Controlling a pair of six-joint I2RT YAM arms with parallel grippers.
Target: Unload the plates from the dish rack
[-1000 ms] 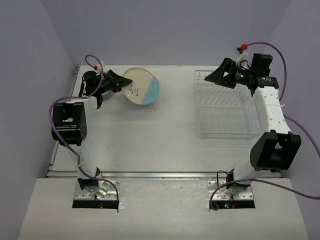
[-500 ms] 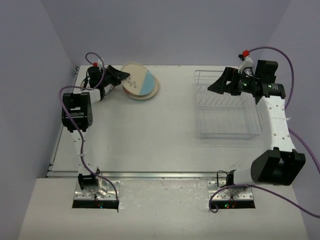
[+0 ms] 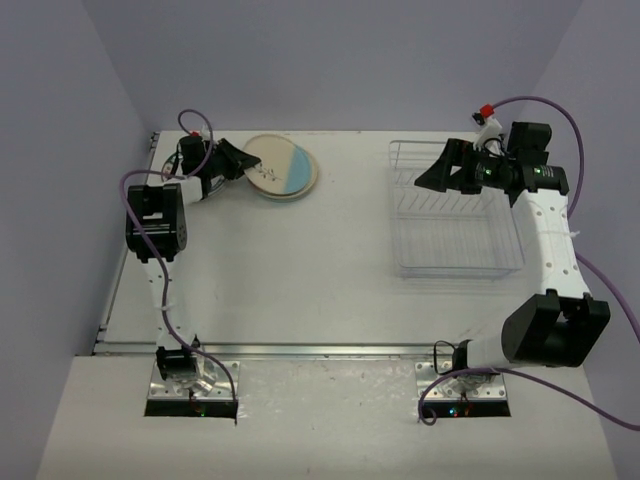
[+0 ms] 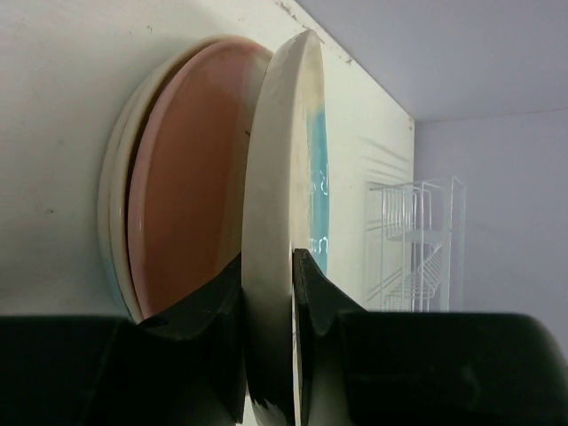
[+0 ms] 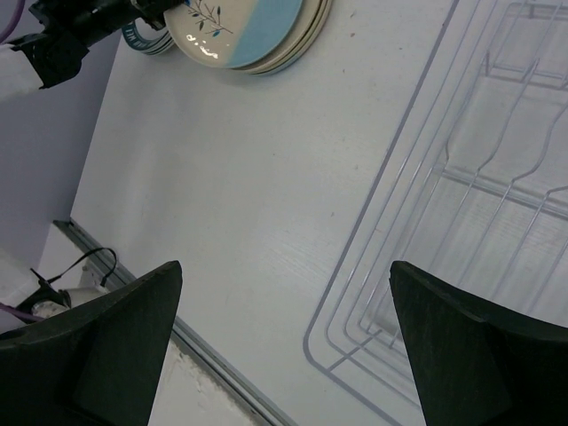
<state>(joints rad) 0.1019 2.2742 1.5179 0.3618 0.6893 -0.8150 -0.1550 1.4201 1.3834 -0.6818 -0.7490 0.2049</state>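
A cream and light blue plate (image 3: 284, 167) is at the table's back left, and my left gripper (image 3: 236, 163) is shut on its near rim. In the left wrist view the plate (image 4: 277, 160) stands edge-on between the fingers of that gripper (image 4: 268, 257). It tilts over a pinkish plate (image 4: 191, 177) that tops a low stack, their far rims close together. The dish rack (image 3: 455, 215) stands at the right with no plate showing in it. My right gripper (image 3: 432, 173) hovers open over the rack's back left corner. From the right wrist, that gripper (image 5: 286, 266) has nothing between its fingers.
Purple walls close the table at the back and both sides. A metal rail (image 3: 320, 349) runs along the near edge. Beside the stack, under the left gripper, a dark-rimmed dish edge (image 5: 144, 40) shows in the right wrist view.
My left arm has swung toward the back left corner and brought the held plate lower, down over the stack. My right gripper has shifted slightly toward the front above the rack, still open.
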